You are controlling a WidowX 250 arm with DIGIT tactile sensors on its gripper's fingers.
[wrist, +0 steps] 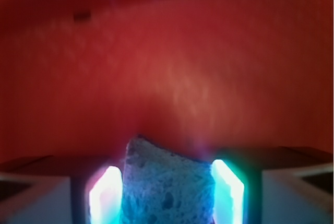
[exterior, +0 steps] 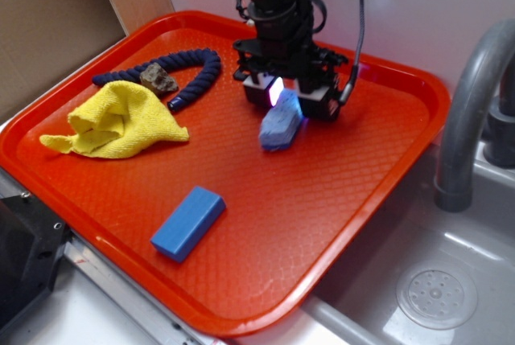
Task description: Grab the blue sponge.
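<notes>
Wrist view: gripper (wrist: pixel 167 192) pads flank the blue sponge (wrist: pixel 168 185), seemingly pinching it. Squeeze gently mid-body, then lift straight off the tray (exterior: pixel 362 192).

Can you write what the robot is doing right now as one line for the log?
step: grab sponge | pincer: around sponge, grip unclear | sponge: far end between glowing fingers, near end toward tray | block: untouched

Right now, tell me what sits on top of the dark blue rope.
A small brown rock rests on the rope. A yellow cloth covers part of the rope's near side; whatever lies under the cloth is hidden.
</notes>
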